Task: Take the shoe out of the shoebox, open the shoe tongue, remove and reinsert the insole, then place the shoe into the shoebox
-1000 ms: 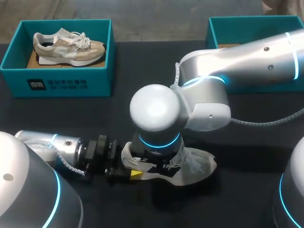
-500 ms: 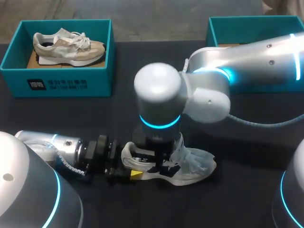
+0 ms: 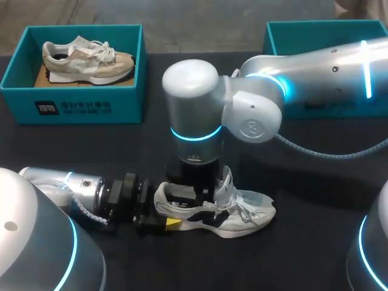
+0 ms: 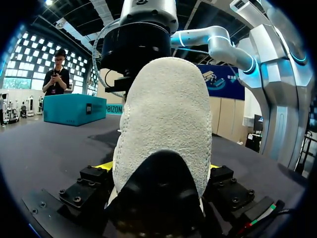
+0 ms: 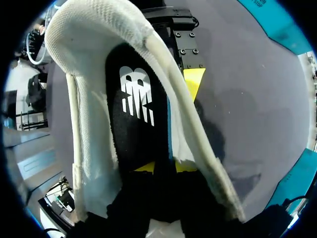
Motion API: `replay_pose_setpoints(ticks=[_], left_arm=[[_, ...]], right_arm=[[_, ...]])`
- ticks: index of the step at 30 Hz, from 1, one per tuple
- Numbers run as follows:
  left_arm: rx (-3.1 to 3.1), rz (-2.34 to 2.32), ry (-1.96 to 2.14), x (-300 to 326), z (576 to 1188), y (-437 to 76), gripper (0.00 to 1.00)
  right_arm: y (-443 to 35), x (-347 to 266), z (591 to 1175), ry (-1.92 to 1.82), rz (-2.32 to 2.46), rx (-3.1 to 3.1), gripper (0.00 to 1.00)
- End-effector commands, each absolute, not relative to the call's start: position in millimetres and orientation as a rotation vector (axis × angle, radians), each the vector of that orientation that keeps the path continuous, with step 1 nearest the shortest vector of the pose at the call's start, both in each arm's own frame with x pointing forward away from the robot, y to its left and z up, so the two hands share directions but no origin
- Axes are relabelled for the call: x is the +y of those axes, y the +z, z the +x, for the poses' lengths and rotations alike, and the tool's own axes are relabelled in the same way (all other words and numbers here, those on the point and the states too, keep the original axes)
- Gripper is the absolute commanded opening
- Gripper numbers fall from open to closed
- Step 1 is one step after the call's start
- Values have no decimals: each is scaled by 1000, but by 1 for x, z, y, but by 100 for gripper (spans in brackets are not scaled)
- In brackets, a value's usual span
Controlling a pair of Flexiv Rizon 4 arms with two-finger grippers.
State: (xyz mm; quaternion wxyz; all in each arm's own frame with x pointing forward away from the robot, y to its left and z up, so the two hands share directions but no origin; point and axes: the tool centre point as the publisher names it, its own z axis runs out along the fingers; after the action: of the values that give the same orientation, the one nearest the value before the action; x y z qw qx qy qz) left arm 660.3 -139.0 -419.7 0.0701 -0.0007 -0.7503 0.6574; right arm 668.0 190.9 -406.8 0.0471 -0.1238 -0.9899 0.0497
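Observation:
A white shoe (image 3: 242, 213) stands upright on the dark table near the front, toe to the right. Its suede heel (image 4: 166, 119) sits between the wide-set fingers of my left gripper (image 3: 167, 219), which touch it from both sides. My right gripper (image 3: 194, 189) points straight down into the shoe's opening. In the right wrist view the right gripper (image 5: 166, 167) has its yellow tips close together on the edge of the black insole (image 5: 131, 114), inside the white lining (image 5: 89, 114). My left gripper's yellow finger (image 5: 194, 82) shows just outside the shoe.
An open teal shoebox (image 3: 18, 66) at the back left holds a beige shoe (image 3: 88, 57). A second teal box (image 3: 273, 36) stands at the back right, partly behind my right arm. Dark tabletop lies between them.
My right arm's wrist has swung upright over the shoe, uncovering the laces and toe. Its fingers have drawn closer together inside the shoe. The left gripper and heel stay put.

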Motion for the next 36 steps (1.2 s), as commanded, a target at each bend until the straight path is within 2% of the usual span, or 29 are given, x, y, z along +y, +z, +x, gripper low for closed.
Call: replay_pose_setpoints(ticks=[1, 10, 24, 36], left_arm=[[-2258, -1, 1978, -142, 663, -418, 0], [-2258, -1, 1978, -142, 663, -418, 0], [-2258, -1, 1978, -142, 663, -418, 0], [-2258, -1, 1978, -142, 663, -418, 0]], right_arm=[[-446, 207, 642, 162, -372, -3023, 0], [-423, 205, 631, 127, -379, -3087, 0], [-373, 186, 626, -194, -435, -3319, 0], [-373, 196, 639, -396, -398, -3377, 0]])
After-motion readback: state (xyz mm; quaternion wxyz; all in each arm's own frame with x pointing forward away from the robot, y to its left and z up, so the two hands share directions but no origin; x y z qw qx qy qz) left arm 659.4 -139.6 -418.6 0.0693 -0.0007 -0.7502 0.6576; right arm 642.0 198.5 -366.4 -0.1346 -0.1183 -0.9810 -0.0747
